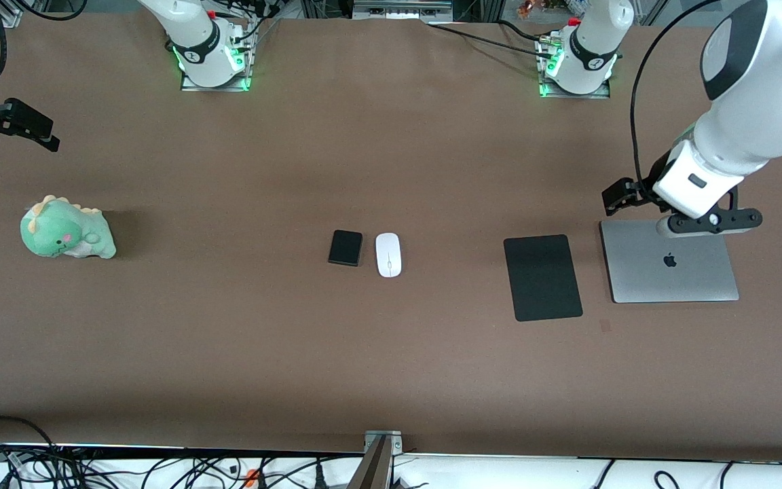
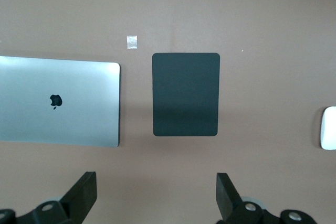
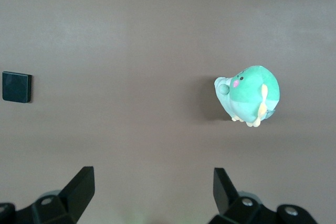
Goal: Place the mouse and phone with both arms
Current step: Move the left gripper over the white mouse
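The black phone (image 1: 345, 248) and the white mouse (image 1: 388, 255) lie side by side at the table's middle, the phone toward the right arm's end. My left gripper (image 1: 620, 197) hangs open and empty over the table beside the laptop; its wrist view (image 2: 156, 195) shows the laptop, the mouse pad and the mouse's edge (image 2: 329, 128). My right gripper (image 1: 31, 129) hangs open and empty over the right arm's end of the table; its wrist view (image 3: 152, 192) shows the phone (image 3: 17, 87) at the picture's edge.
A matte black mouse pad (image 1: 542, 276) and a closed silver laptop (image 1: 669, 261) lie toward the left arm's end. A green plush dinosaur (image 1: 65, 236) sits toward the right arm's end. A small tape patch (image 1: 606, 327) marks the table by the pad.
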Tool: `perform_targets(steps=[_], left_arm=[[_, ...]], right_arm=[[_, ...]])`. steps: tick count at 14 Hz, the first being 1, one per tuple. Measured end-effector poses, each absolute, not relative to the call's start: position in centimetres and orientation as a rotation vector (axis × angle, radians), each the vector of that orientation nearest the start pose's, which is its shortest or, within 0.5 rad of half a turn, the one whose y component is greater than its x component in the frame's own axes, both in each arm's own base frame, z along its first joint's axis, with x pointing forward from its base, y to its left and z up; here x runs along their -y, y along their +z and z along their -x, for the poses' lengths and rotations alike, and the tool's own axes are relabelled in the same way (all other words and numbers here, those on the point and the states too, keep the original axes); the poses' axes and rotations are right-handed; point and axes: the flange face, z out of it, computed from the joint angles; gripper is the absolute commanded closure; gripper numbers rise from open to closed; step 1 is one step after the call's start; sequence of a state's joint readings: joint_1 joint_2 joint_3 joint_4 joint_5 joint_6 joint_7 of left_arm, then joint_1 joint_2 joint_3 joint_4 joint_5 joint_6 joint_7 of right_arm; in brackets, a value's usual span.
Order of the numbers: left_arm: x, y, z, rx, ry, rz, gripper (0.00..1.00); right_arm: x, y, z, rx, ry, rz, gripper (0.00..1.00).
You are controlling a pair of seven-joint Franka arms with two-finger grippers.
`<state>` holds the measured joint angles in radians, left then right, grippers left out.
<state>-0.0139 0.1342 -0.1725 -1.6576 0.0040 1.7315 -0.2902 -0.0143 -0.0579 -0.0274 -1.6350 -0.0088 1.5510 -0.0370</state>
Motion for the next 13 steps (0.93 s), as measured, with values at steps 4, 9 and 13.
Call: perform_targets(steps=[4, 9, 13], left_arm=[[12.1, 49.0, -59.5, 0.182, 0.197, 3.182, 0.00], [22.4, 43.5, -59.4, 0.271, 0.204, 3.186, 0.00], [29.6, 38.7, -58.9, 0.211, 0.155, 3.221, 0.00]], right_arm=[[2.4, 62.4, -53.3, -0.008, 0.042, 3.147, 0.00], [2.4, 62.4, -53.3, -0.008, 0.041, 3.147, 0.00], [2.4, 62.5, -53.3, -0.009, 0.041, 3.147, 0.00]])
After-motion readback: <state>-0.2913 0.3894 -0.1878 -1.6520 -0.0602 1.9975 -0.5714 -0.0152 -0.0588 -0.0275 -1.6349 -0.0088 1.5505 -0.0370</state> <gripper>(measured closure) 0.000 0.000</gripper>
